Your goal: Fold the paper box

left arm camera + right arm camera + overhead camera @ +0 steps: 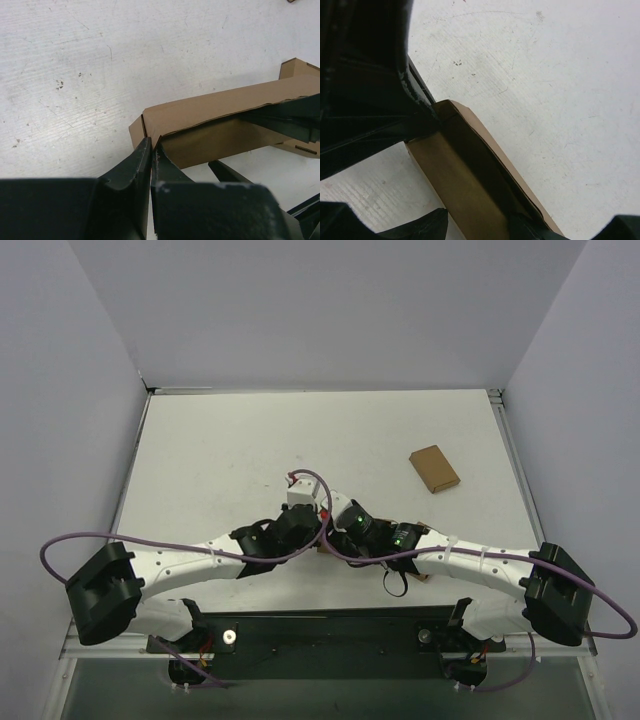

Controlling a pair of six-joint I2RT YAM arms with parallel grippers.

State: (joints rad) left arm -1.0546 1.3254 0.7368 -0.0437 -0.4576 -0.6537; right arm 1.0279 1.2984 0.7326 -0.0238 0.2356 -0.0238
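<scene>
The paper box (215, 112) is a long brown cardboard piece with raised walls, held up above the white table. In the top view it is almost hidden under both grippers. My left gripper (151, 145) is shut on the box's near corner edge; in the top view it (305, 535) is at the table's near middle. My right gripper (480, 225) is open and straddles a long wall of the box (465, 185), with one finger (530, 231) inside and the other outside. In the top view it (345, 530) meets the left gripper.
A small compact brown box (434, 468) lies at the right, beyond the grippers. Purple cables (310, 485) loop over both arms. White walls stand on the left, back and right of the table (220, 460).
</scene>
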